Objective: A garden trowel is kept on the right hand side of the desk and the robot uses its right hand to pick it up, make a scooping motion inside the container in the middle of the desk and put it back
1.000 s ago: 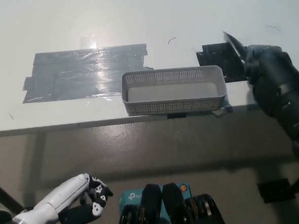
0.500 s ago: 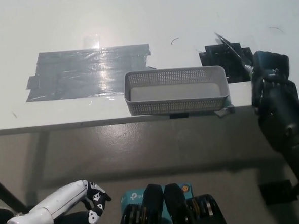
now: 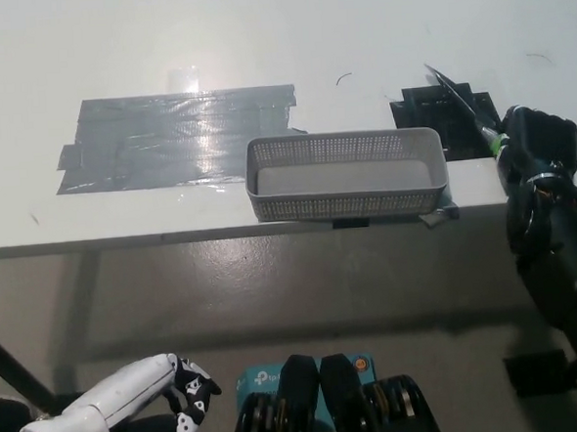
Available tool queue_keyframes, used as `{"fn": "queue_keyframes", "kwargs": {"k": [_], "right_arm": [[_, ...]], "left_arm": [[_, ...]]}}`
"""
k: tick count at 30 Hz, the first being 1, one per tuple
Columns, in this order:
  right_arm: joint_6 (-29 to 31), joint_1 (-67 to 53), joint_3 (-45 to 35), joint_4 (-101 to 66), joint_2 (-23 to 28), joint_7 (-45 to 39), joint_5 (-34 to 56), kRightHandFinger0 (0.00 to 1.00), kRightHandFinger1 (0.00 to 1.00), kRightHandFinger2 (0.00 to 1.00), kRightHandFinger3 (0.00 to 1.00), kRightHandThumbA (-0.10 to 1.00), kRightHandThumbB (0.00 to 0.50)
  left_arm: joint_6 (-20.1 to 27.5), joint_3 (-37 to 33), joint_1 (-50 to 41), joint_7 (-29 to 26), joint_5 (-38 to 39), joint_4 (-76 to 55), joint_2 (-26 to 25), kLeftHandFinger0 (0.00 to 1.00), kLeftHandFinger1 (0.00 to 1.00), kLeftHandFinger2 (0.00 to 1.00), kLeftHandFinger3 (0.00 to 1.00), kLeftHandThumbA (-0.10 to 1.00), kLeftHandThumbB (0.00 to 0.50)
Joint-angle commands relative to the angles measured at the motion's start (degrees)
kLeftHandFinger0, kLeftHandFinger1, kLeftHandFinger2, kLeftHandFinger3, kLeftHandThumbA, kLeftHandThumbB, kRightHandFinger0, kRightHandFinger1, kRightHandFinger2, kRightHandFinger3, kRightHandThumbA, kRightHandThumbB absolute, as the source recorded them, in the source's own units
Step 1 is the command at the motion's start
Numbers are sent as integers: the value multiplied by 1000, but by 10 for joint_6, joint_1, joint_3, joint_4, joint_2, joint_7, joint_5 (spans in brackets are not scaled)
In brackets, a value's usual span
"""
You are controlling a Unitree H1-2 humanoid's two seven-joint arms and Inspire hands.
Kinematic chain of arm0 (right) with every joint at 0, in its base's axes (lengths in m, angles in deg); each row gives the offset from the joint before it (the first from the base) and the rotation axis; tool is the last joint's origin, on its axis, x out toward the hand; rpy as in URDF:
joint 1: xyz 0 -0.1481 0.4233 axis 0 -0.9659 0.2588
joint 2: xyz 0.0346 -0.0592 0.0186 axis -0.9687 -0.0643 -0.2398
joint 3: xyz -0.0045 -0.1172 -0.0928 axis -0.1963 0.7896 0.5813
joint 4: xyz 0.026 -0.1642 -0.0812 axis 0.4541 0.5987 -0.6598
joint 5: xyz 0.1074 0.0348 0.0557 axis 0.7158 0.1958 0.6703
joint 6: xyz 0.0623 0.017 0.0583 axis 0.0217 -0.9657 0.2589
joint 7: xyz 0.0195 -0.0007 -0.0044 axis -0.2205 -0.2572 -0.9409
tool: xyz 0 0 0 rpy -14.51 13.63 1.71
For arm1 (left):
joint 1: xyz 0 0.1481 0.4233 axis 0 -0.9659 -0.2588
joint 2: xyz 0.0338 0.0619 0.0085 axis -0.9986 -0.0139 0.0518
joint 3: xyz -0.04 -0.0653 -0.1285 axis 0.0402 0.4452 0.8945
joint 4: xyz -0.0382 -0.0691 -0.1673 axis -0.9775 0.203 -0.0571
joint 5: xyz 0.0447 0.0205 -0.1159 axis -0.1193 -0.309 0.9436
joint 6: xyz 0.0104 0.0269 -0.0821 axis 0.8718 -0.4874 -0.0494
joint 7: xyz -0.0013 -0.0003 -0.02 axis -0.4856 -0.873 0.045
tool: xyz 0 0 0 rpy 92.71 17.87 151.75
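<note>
A grey perforated container [image 3: 345, 175] stands at the desk's front edge in the middle, with nothing visible inside. My black right hand [image 3: 531, 145] is just right of it, at the desk's front right, shut on the garden trowel [image 3: 463, 102]. The trowel's dark blade points up and to the left over a black taped patch [image 3: 441, 117]; a bit of green shows at the handle by my hand. The blade tip lies apart from the container's right end. My white left hand [image 3: 157, 395] rests low at the lower left, below the desk, its fingers loosely curled around nothing.
A large grey tape patch [image 3: 171, 137] covers the white desk [image 3: 258, 42] left of the container. The desk's front edge runs across the picture, with grey floor below it. A teal box [image 3: 258, 382] sits near my body.
The whole picture has shifted slightly, so the camera moved. My right hand with the trowel has shifted a little, still just right of the black patch. The left hand stays low.
</note>
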Motion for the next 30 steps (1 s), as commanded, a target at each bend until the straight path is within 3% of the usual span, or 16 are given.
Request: {"fn": "queue_keyframes", "kwargs": {"k": [1,4,5,8,9,11,12,13,16,17,18,19,23,25,27,30], "right_arm": [[40,-15,25,22,42,17,25,0,302,666,258,-100,0],[46,-6,44,2,60,2,28,1,309,637,405,-100,0],[49,-4,45,-5,66,5,32,169,461,734,536,-79,0],[61,4,52,-9,75,3,43,0,143,326,363,-100,0],[55,12,55,-19,80,-4,44,0,25,219,278,33,0],[57,20,57,-16,81,-1,49,0,43,352,264,7,0],[64,27,53,-20,87,4,56,0,104,408,238,152,0],[61,31,54,-23,88,2,56,0,87,385,263,310,0],[68,48,54,-17,94,20,60,1,73,326,263,456,0],[71,53,57,-20,100,16,59,0,19,255,295,221,0],[71,56,54,-28,102,10,65,0,4,163,233,121,0],[71,62,54,-34,107,9,65,0,0,118,189,-85,0],[85,84,52,-25,112,24,73,0,47,446,151,-100,0],[84,93,50,-38,120,14,76,0,61,442,199,-100,0],[95,97,47,-35,124,16,87,0,20,365,117,-100,0],[92,102,50,-35,127,19,85,0,41,418,143,-100,0]], "left_arm": [[-4,-2,23,15,-13,-11,-19,626,646,739,851,673,64],[-6,-3,28,20,-13,-11,-22,635,653,743,864,698,54],[-7,-5,29,20,-17,-13,-22,618,638,731,861,693,57],[-7,-3,24,20,-18,-15,-23,605,631,724,852,643,43],[-9,-1,21,18,-20,-16,-22,584,613,712,850,620,51],[-9,1,18,19,-17,-17,-22,585,616,713,851,620,47],[-7,1,18,19,-17,-16,-20,588,619,713,850,621,41],[-10,1,16,20,-18,-18,-21,598,628,719,855,634,37],[-11,3,12,19,-15,-20,-18,597,626,718,849,630,34],[-4,6,11,16,-11,-18,-16,576,606,698,824,602,32],[-4,6,11,16,-9,-16,-15,572,603,695,821,600,36],[-6,6,12,17,-9,-15,-15,591,623,711,833,636,47],[-14,7,4,20,-14,-21,-20,629,651,736,858,697,62],[-15,6,4,21,-17,-20,-21,640,659,741,862,709,67],[-14,8,3,20,-13,-21,-19,629,649,736,857,676,58],[-15,6,4,22,-15,-20,-19,626,647,730,854,687,57]]}}
